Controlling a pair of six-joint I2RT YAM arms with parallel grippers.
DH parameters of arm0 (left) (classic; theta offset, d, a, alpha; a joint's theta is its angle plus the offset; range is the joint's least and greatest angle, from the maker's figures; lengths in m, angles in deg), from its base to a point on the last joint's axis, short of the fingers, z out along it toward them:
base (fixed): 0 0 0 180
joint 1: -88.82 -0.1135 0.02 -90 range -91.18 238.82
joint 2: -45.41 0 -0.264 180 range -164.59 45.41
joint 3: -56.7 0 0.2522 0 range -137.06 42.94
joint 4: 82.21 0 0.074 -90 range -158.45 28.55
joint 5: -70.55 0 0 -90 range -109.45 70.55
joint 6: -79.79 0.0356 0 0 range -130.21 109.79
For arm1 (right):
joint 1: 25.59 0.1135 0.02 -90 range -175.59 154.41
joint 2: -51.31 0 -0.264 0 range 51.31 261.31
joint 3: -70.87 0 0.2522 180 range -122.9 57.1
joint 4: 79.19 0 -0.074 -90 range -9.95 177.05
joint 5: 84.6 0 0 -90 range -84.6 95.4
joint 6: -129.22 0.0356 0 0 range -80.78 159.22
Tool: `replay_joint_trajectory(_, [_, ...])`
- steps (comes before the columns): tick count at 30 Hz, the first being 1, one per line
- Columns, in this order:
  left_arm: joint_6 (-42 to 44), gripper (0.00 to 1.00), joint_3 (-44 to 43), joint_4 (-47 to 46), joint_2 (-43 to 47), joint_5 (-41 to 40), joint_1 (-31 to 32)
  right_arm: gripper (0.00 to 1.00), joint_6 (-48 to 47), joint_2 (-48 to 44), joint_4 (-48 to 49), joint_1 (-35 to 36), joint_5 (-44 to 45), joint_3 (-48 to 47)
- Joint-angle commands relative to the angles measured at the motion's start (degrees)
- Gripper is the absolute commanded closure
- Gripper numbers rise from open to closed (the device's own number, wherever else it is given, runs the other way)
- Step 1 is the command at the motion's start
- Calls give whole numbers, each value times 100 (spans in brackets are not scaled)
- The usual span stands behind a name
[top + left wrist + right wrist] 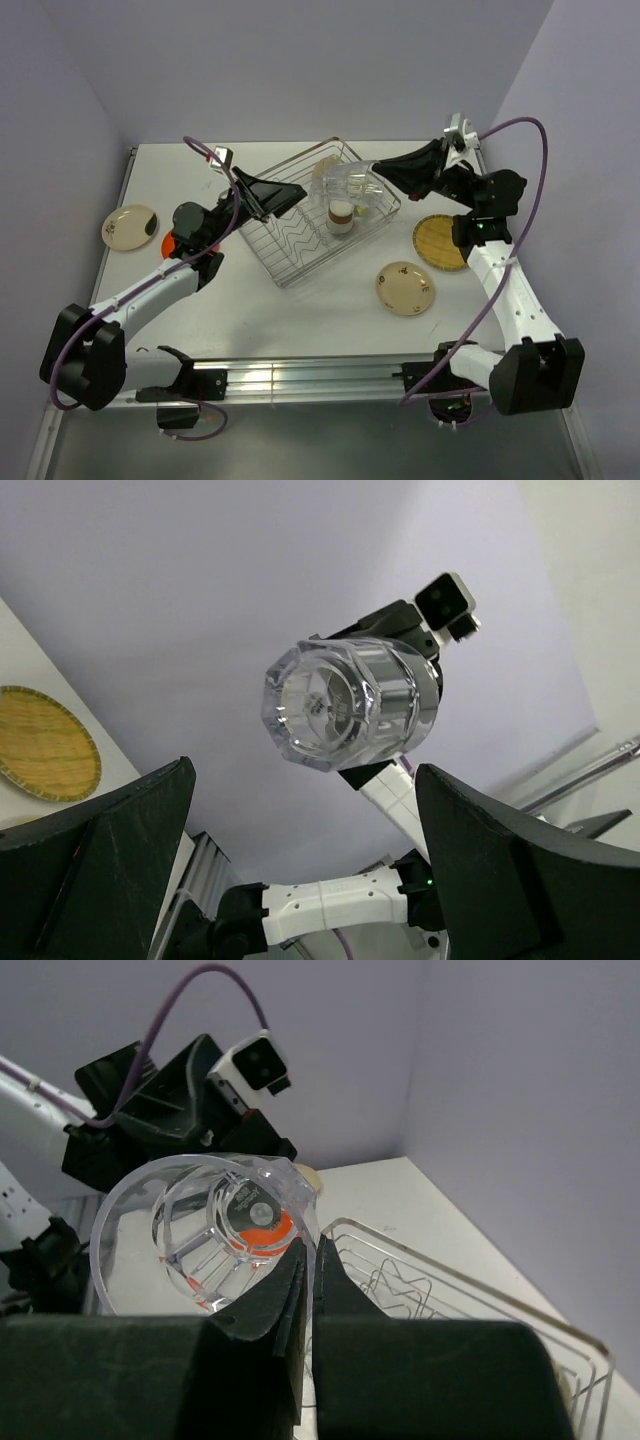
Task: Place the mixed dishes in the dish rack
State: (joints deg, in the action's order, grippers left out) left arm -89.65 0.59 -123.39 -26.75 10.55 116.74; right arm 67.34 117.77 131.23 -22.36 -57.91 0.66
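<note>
My right tool (pixel 306 1270) is clamped on the rim of a clear glass (pixel 352 184), held sideways above the dish rack (pixel 283 270); my left tool (pixel 283 194) gapes wide, empty. I'd tip it mouth-down and lower slowly beside the brown-and-white cup (pixel 341 215), without knocking it.

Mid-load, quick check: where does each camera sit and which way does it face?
Top external: above and behind the bases, looking down on the dish rack; both arms show.
Left wrist: on the left arm, facing up across at the right arm; open left fingers frame the bottom.
Right wrist: looks along the shut right fingers toward the left arm.
Shared: all three show the clear glass those right fingers hold.
</note>
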Motion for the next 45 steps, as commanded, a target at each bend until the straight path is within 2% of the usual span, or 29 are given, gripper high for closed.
replay_joint_trajectory(1, [-186,1,-37,-693,141,577,-68,100,-982,-361,-101,213,-32,142])
replay_joint_trajectory(13, [-423,1,-300,-1028,53,1895,-76,100,-1739,-695,-164,960,64,222])
replay_joint_trajectory(24, [-335,1,-379,-711,132,2265,-76,100,-1924,-941,-173,1505,64,213])
replay_joint_trajectory(28, [-493,1,-415,-816,97,2405,-76,100,-2423,-1038,-313,1629,336,222])
replay_joint_trajectory(34, [-1090,1,-362,-1572,-43,2301,-76,100,-3565,-1179,-577,1953,890,283])
replay_joint_trajectory(43, [-2382,1,-458,-3267,-544,1913,-76,100,-5015,-1460,-692,2761,1329,687])
replay_joint_trajectory(45, [-2497,1,-511,-3365,-553,1861,-76,100,-5333,-1530,-727,2885,1426,766])
